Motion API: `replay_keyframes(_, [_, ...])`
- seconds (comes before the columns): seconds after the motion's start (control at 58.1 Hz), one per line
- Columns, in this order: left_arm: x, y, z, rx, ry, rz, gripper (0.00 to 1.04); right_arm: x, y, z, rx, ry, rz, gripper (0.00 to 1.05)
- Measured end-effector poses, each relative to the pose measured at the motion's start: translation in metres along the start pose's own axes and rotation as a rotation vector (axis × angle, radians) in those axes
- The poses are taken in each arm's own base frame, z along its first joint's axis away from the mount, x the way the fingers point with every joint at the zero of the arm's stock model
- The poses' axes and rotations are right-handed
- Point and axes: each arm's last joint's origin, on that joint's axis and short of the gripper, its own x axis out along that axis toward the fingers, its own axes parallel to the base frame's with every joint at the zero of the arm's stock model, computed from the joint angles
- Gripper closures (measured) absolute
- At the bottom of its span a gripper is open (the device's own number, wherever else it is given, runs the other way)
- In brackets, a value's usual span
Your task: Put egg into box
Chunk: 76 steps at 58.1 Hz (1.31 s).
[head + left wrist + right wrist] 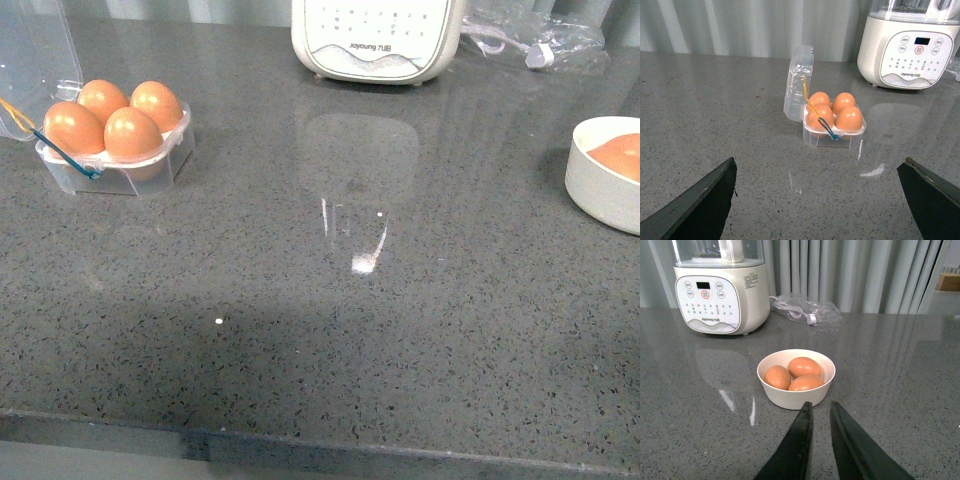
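My left jaws are spread wide, my right jaws nearly together with a thin gap; both are empty. Box (150,170) far left, lid up, eggs (132,133) in all four cells. White bowl (790,397) at right holds three loose eggs (804,366). Cream appliance (375,40) and bagged cable (535,40) at far edge. Speckled grey counter (300,340); pale curtain (865,275) behind.

A wide stretch of grey bench (330,330) is lying bare through the middle and front, giving open passage between the clear egg carton (120,178) at the far left and the white bowl (598,195) at the right edge. In the carton, four eggs (132,133) are filling every cell, and its lid (799,82) is standing upright, walling off its left side. The Joyoung appliance (375,40) and a plastic bag (530,40) are crowding the back. In the bowl, three eggs (801,366) are lying uncovered, reachable from above.
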Motion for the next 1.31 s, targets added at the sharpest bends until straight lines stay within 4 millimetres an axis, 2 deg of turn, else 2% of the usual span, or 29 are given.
replay_keyframes(0.103, [0.0000,0.0000,0.0000,0.000,0.000,0.000,0.07,0.0000,0.0000,0.0000,0.000,0.000,0.000,0.71])
replay_keyframes(0.379, [0.0000,0.0000,0.0000,0.000,0.000,0.000,0.07,0.0000,0.0000,0.0000,0.000,0.000,0.000,0.06])
replay_keyframes(1.308, [0.0000,0.0000,0.0000,0.000,0.000,0.000,0.07,0.0000,0.0000,0.0000,0.001,0.000,0.000,0.07])
